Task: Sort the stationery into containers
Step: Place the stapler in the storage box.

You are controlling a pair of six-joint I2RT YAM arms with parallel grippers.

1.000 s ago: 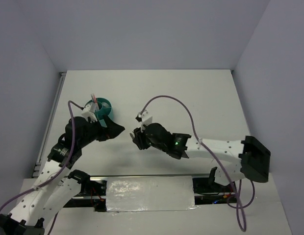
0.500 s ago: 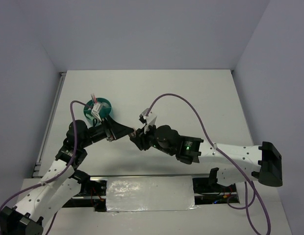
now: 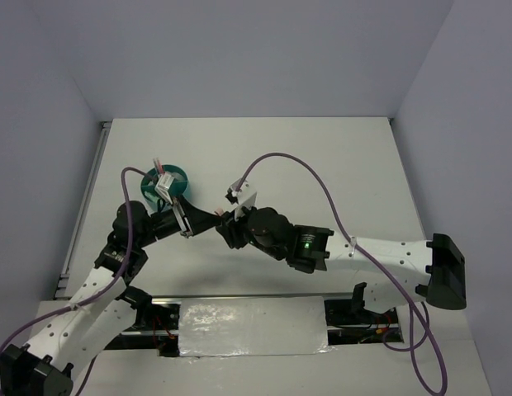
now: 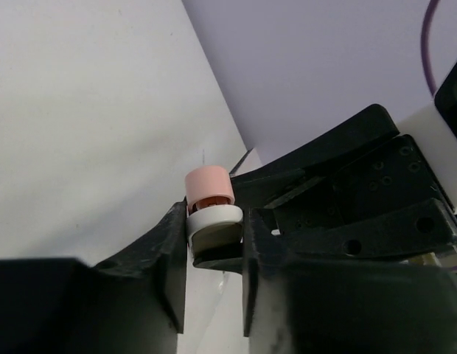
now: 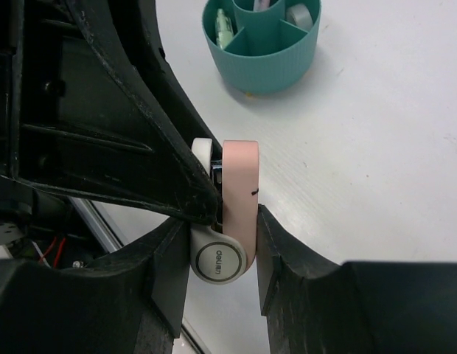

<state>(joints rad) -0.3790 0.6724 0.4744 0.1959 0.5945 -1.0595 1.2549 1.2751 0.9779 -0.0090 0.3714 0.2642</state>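
A pink and white capsule-shaped eraser (image 5: 239,192) hangs above the table between both grippers. My right gripper (image 5: 220,254) is shut on it, one finger on the white side and one on the pink side. My left gripper (image 4: 214,228) reaches in from the opposite side and its jaws press the white end of the eraser (image 4: 208,184). In the top view the two grippers, left (image 3: 208,221) and right (image 3: 226,225), meet tip to tip, hiding all but the pink end of the eraser. The round teal container (image 3: 165,183) stands behind the left gripper; its compartments (image 5: 262,44) hold a mint-green item, a tape ring and a pink pen.
White side walls enclose the table; a metal rail (image 3: 82,214) runs along the left edge. Purple cables (image 3: 305,177) arc over both arms. The arm bases and a foil-covered plate (image 3: 252,326) sit at the near edge.
My left gripper swung right to meet the right gripper and closed from wide open onto the eraser. The right arm shifted slightly left, still holding the eraser.
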